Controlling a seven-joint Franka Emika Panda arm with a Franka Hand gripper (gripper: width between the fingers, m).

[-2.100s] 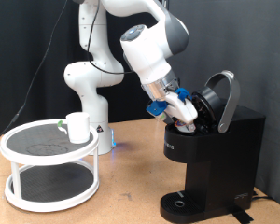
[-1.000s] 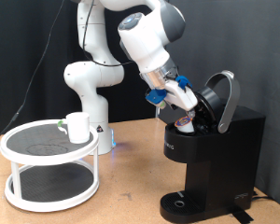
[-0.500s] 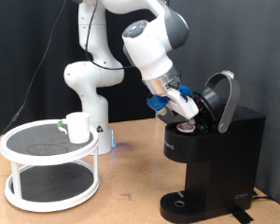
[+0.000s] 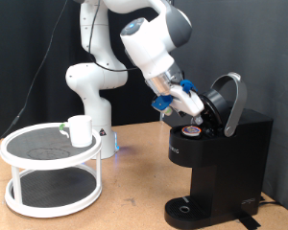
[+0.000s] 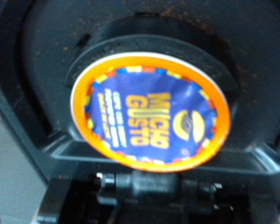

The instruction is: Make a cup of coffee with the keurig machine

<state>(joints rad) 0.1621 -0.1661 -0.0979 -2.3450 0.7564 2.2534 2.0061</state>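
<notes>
The black keurig machine stands at the exterior view's right with its domed lid hinged open. A coffee pod with an orange rim and a blue foil top sits in the machine's round holder; it also shows in the exterior view. My gripper hangs just above the pod at the open chamber, and nothing shows between its fingers. The white cup stands upright on the top tier of a round stand at the exterior view's left, far from the gripper.
The white two-tier round stand sits on the wooden table at the exterior view's left. The arm's white base stands behind it. The machine's round drip tray is at its foot.
The gripper has bobbed at the open chamber: low inside it, up, down again, and now lifted slightly off the pod. The pod stays in the holder. The cup has not moved.
</notes>
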